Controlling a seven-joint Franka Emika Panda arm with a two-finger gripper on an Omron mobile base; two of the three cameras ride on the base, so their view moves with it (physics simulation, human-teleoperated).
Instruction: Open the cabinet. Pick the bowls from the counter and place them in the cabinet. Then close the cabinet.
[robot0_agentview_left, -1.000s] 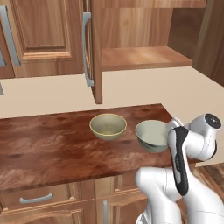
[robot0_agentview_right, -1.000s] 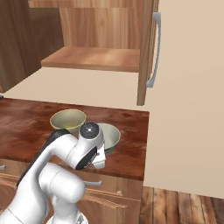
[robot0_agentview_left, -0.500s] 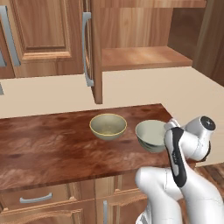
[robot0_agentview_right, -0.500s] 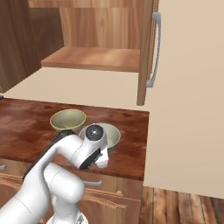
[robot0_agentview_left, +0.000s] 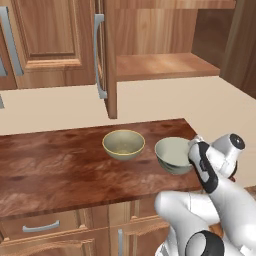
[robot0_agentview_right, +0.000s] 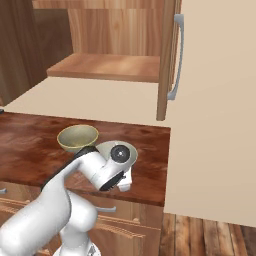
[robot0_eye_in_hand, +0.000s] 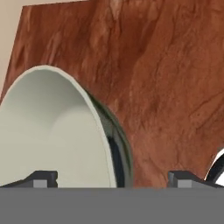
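The cabinet (robot0_agentview_left: 160, 65) (robot0_agentview_right: 105, 67) stands open, both doors swung out and its wooden shelf bare. Two bowls sit on the counter (robot0_agentview_left: 50, 160) (robot0_agentview_right: 30, 145). The beige-olive bowl (robot0_agentview_left: 123, 144) (robot0_agentview_right: 77, 137) is to the left. The grey-green bowl (robot0_agentview_left: 172, 155) (robot0_eye_in_hand: 48, 131) is near the counter's right end. My gripper (robot0_agentview_left: 194, 150) (robot0_eye_in_hand: 113, 178) is open at that bowl's right side. In the hand view its rim runs down between the two fingertips (robot0_eye_in_hand: 41, 177), one inside the pale hollow and one outside. In the right base view my wrist hides most of this bowl.
The open left door (robot0_agentview_left: 107, 60) and right door (robot0_agentview_right: 167, 60) jut out over the counter's back. A closed wall cabinet (robot0_agentview_left: 45, 40) hangs at the left. Drawer units (robot0_agentview_left: 40, 227) lie under the counter. The counter ends just right of the grey-green bowl, with wooden floor (robot0_agentview_right: 210, 235) beyond.
My wrist has shifted a little further toward the grey-green bowl. The jaws have stayed open and both bowls have stayed in place.
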